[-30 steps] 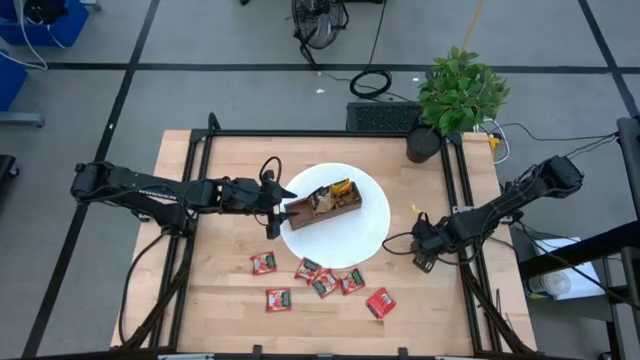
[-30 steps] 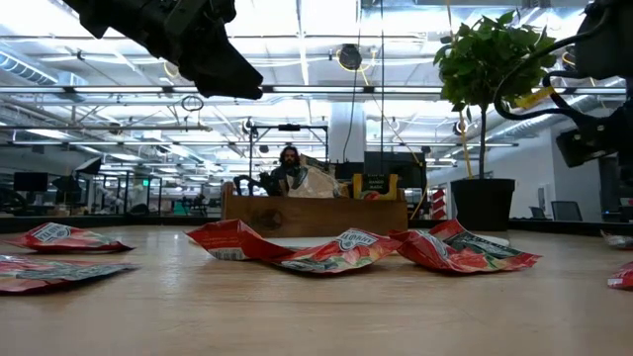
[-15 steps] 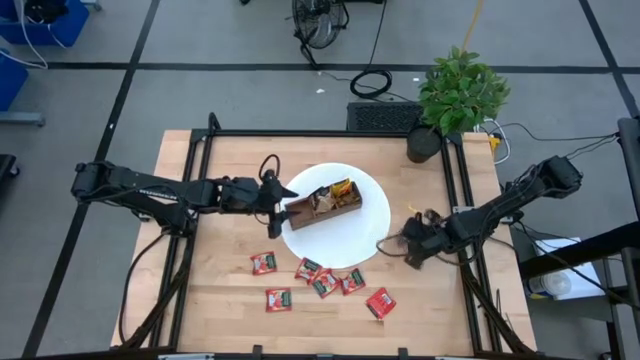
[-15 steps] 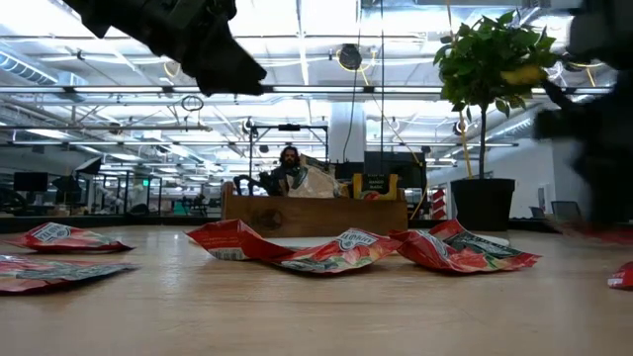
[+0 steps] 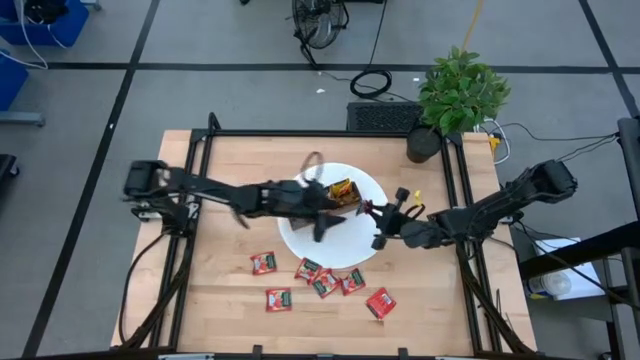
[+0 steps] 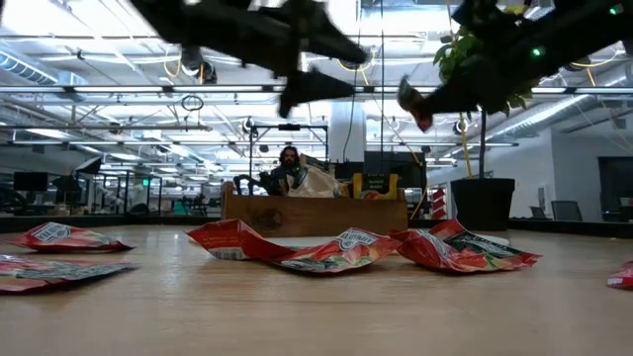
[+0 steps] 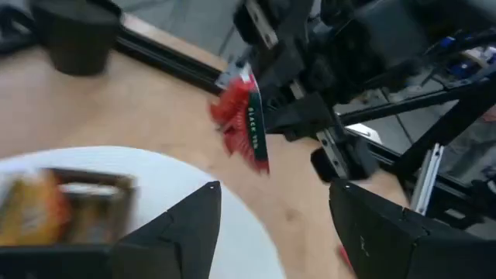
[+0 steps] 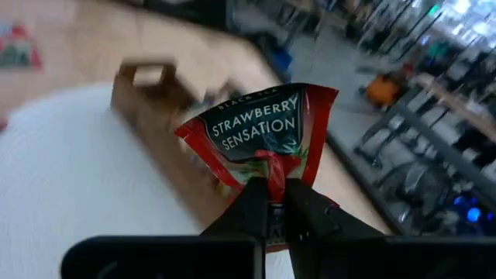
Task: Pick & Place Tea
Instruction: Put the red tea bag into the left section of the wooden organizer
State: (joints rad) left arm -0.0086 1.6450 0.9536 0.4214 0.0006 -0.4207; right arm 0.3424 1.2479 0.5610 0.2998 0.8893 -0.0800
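**Red sachet held above the plate's edge**

The right hand [image 8: 273, 203], pinched shut on a red sachet [image 8: 263, 136], holds it in the air at the right rim of the white plate [image 5: 372, 235]. The left hand [image 5: 328, 212] hangs spread open over the plate, by the wooden tray [image 5: 341, 195]. Six more red sachets [image 5: 322, 283] lie on the bench [image 5: 225, 160] in front of the plate.

Both arms reaching toward frame centre, above the table.

Left arm stretched from the left edge of the high view to just left of centre, left gripper [image 5: 322, 212] with fingers [image 7: 182, 232] spread wide and nothing between them. Right arm angled in from the right edge, elbow raised at right, right gripper [image 5: 375, 211] just right of centre, fingers [image 8: 252, 205] pinched tight on a red tea sachet [image 8: 262, 132], held aloft.
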